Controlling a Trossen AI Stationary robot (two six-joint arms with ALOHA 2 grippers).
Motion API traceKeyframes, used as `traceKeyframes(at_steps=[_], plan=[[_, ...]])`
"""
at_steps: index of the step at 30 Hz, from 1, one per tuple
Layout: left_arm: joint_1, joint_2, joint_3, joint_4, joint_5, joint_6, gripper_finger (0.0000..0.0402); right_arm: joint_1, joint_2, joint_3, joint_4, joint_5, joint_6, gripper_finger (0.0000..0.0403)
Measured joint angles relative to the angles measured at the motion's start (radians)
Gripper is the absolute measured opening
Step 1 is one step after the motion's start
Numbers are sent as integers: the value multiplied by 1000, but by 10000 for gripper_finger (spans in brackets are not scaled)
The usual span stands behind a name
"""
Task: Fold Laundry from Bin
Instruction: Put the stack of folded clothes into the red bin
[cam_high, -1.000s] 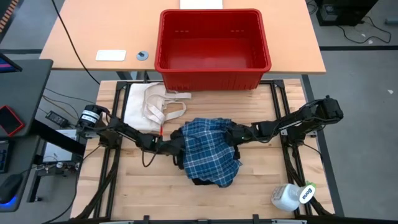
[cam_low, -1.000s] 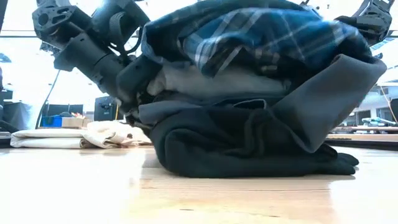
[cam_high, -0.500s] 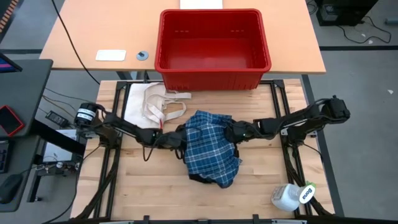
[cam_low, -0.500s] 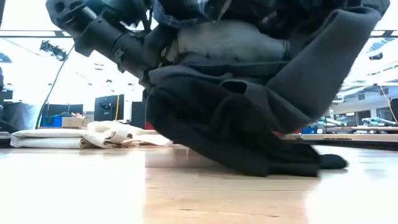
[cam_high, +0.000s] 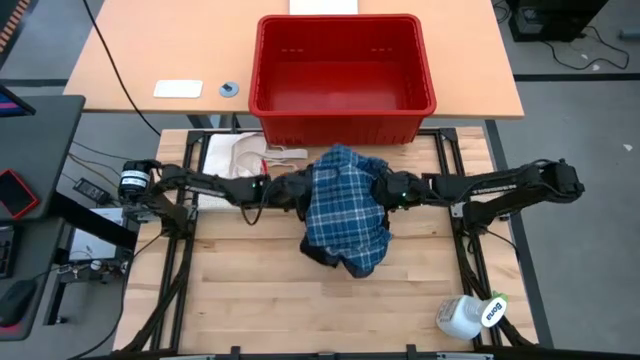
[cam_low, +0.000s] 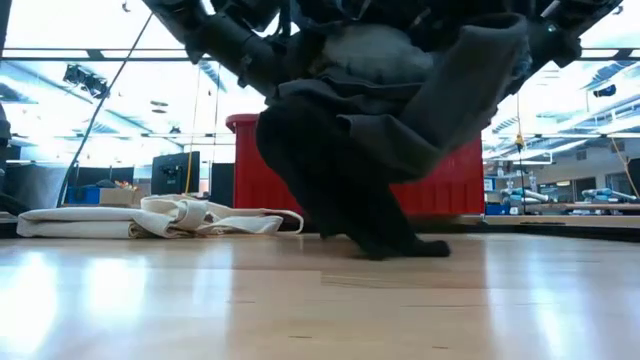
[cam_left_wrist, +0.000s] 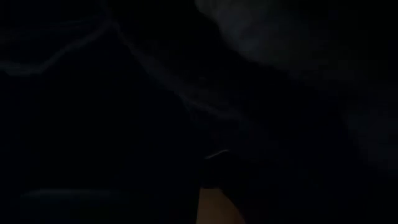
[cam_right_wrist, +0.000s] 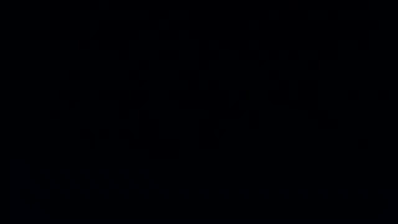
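The laundry (cam_high: 345, 210) is a bundle of several garments with the blue-and-white plaid shirt (cam_high: 340, 195) on top. It hangs between my two arms over the middle of the wooden table. In the low view a light grey garment (cam_low: 375, 50), a dark grey one (cam_low: 455, 90) and a black one (cam_low: 335, 170) hang below. My left gripper (cam_high: 298, 190) enters the bundle from the left and my right gripper (cam_high: 386, 188) from the right; cloth covers both sets of fingers. The red bin (cam_high: 345, 70) stands beyond the far edge, with no laundry showing in it. My left gripper is shut on the bundle's left side (cam_high: 310, 192), coming at it slanting down from the table's left. Cloth hides the fingers and the layers they have. The bundle hangs below it, and the black garment's lower end (cam_low: 400, 245) touches the table. My right gripper holds the bundle's right side (cam_high: 376, 190), coming from the table's right and slanting a little down. The plaid shirt drapes over the place of contact, so which part and how many layers cannot be told. The bundle hangs tilted between both grippers.
A cream-white cloth with strap loops (cam_high: 245, 160) lies at the table's far left. A white bottle (cam_high: 470, 315) lies at the near right corner. On the tan table beside the bin (cam_low: 250, 150) are a white card (cam_high: 178, 88) and a small disc (cam_high: 230, 89).
Both grippers have risen and gone toward the far edge and the bin, carrying the bundle. The laundry, which lay heaped on the table, is now lifted and hangs long. Only the black garment's lower end still rests on the wood.
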Motion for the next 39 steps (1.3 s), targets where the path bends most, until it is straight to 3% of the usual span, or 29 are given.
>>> traceKeyframes(at_steps=[10, 18, 24, 32, 39], plan=[[106, 0, 105, -59, 89, 55, 91, -95, -83, 7, -10, 6, 0, 216], [173, 0, 191, -98, 115, 106, 91, -174, -84, 106, -91, 9, -66, 216], [238, 0, 314, -134, 136, 161, 91, -243, -84, 225, -159, 12, -117, 216], [379, 2, 525, -220, 241, 255, 91, -382, -75, 404, -152, 8, -128, 213], [541, 48, 645, -230, 341, 268, 91, -487, 71, 622, -150, 13, -165, 212]])
